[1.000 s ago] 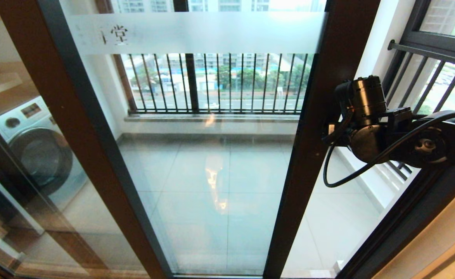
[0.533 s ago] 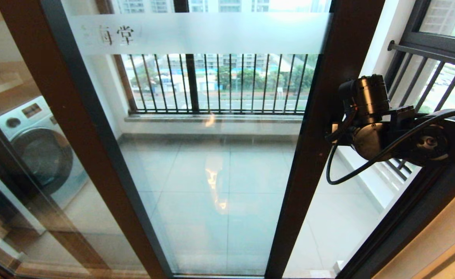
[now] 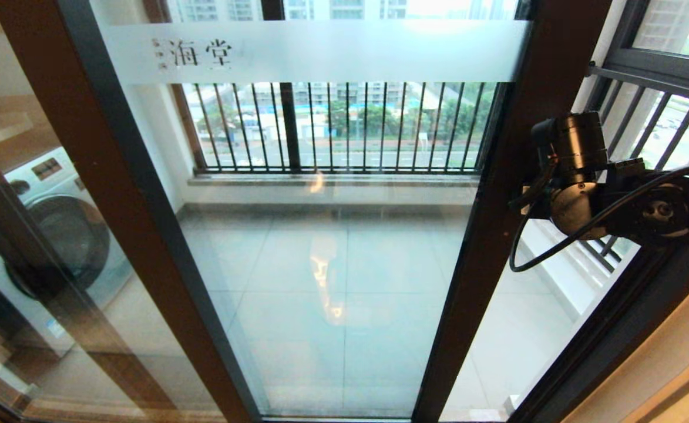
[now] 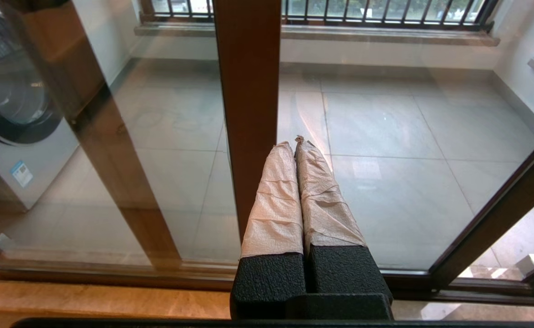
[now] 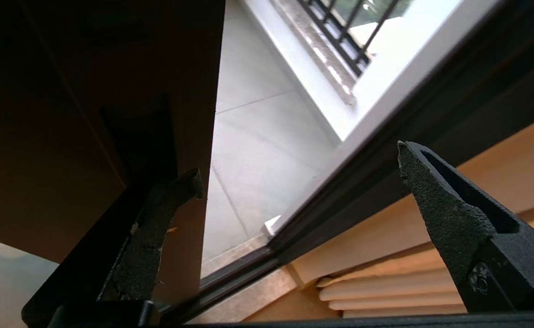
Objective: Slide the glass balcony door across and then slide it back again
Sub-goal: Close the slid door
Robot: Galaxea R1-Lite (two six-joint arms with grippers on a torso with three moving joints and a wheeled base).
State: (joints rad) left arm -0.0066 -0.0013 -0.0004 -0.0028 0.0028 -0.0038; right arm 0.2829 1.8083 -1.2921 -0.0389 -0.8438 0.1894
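Note:
The glass balcony door [image 3: 344, 252] fills the middle of the head view, its frosted band [image 3: 332, 51] with Chinese characters near the top. My right arm [image 3: 579, 176] reaches to the door's dark brown right stile [image 3: 491, 211]. In the right wrist view my right gripper [image 5: 298, 161] is open, one finger [image 5: 157, 218] lying against that stile by the dark handle slot [image 5: 134, 132], the other standing free in the gap. My left gripper [image 4: 292, 142] is shut and empty, its tape-wrapped fingers pointing at a brown upright [image 4: 248, 91] of the glazing.
A plain brown-framed pane [image 3: 103, 194] overlaps the door on the left, with a washing machine [image 3: 56, 235] behind it. Black-barred railings [image 3: 344, 126] close the balcony's far side and right side [image 3: 644, 117]. The dark outer door frame [image 3: 626, 329] runs down the right.
The door has slid to the right, narrowing the gap to the outer frame. My right arm moved right with it. More of the characters on the frosted band now show.

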